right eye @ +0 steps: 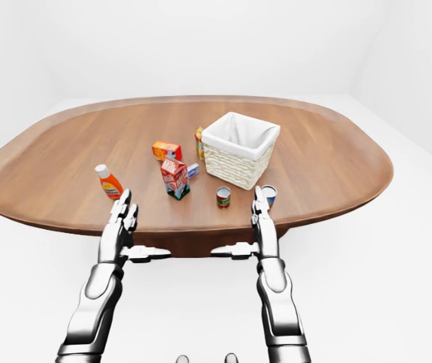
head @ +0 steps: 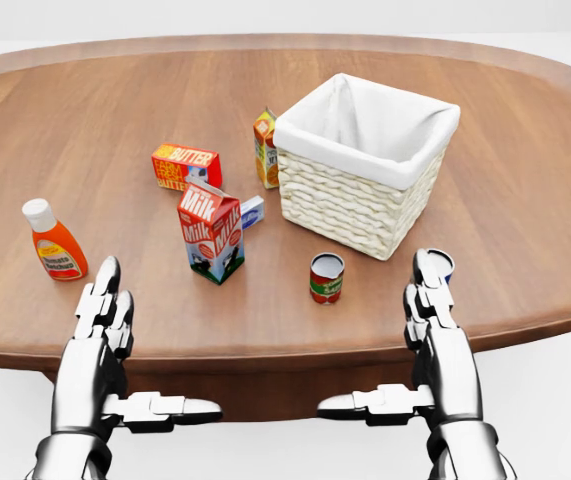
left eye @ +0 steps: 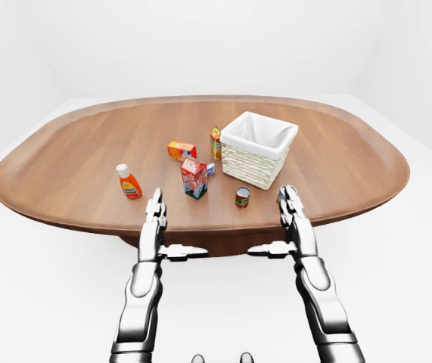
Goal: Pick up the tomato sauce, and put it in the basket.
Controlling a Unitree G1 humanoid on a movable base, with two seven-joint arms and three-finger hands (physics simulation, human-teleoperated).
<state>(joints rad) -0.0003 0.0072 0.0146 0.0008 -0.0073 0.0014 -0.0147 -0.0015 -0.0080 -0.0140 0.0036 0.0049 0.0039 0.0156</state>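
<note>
Stage: not begun | tomato sauce (head: 326,277) standing on surface (head: 525,200) at basket's (head: 350,205) 7 o'clock | both robot hands, left (head: 100,310) and right (head: 433,295), hovering spread, holding nothing.

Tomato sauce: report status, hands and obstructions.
Left hand and right hand open, empty, at table edge. Tomato sauce can upright, untouched, just below basket in head view. Second can partly hidden behind right fingers.
</note>
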